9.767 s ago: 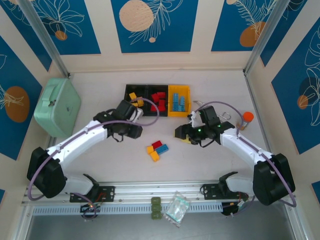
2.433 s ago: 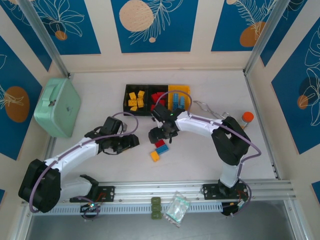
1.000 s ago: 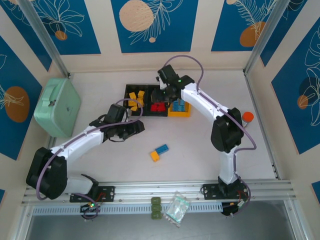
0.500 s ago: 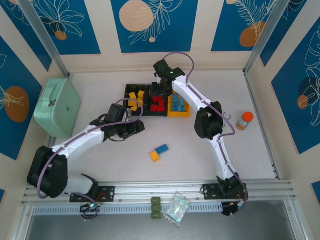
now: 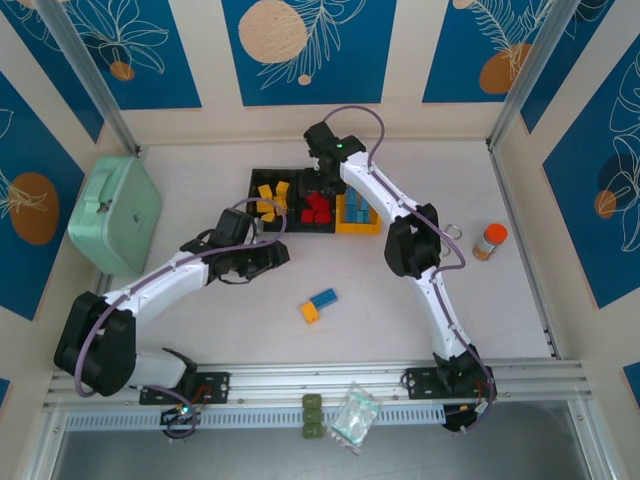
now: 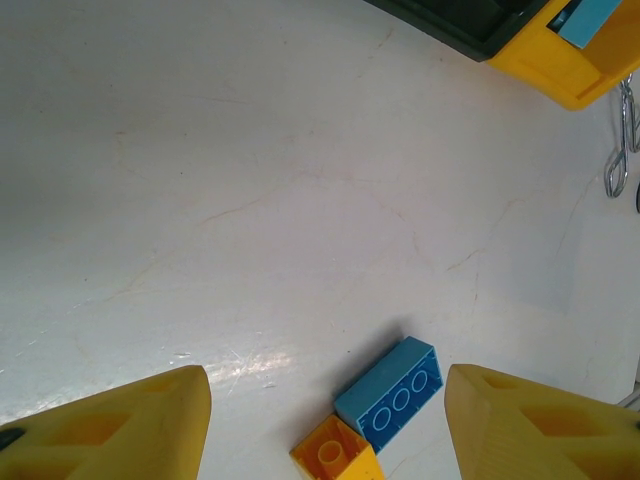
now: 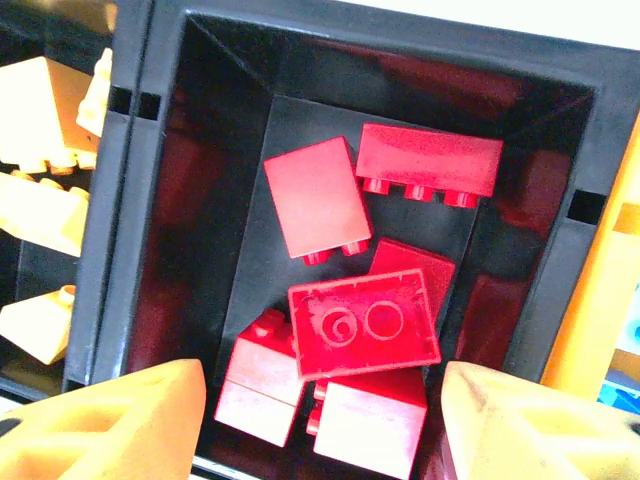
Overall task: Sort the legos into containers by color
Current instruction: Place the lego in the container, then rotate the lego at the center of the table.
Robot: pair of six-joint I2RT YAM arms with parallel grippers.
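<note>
Three joined containers (image 5: pixel 296 176) stand at the back: a black bin with yellow legos (image 5: pixel 270 197), a black bin (image 7: pixel 160 250) with several red legos (image 7: pixel 365 323), and a yellow-orange bin (image 5: pixel 347 228) with blue ones. My right gripper (image 5: pixel 322 186) (image 7: pixel 325 420) hangs open above the red bin, nothing between its fingers. A blue lego (image 5: pixel 323 298) (image 6: pixel 392 393) and a yellow lego (image 5: pixel 310 313) (image 6: pixel 335 460) lie touching on the table. My left gripper (image 5: pixel 277 256) (image 6: pixel 325 430) is open above the table, up and left of that pair.
A mint-green case (image 5: pixel 115 215) sits at the left. An orange-capped bottle (image 5: pixel 490 240) and a metal ring (image 5: pixel 455 230) are at the right. Olive-green blocks (image 5: pixel 313 415) and a clear bag (image 5: pixel 355 417) lie on the near rail.
My right arm has swung from the loose bricks to the middle bin, and the red brick beside the blue one has left the table. The left arm has barely moved.
</note>
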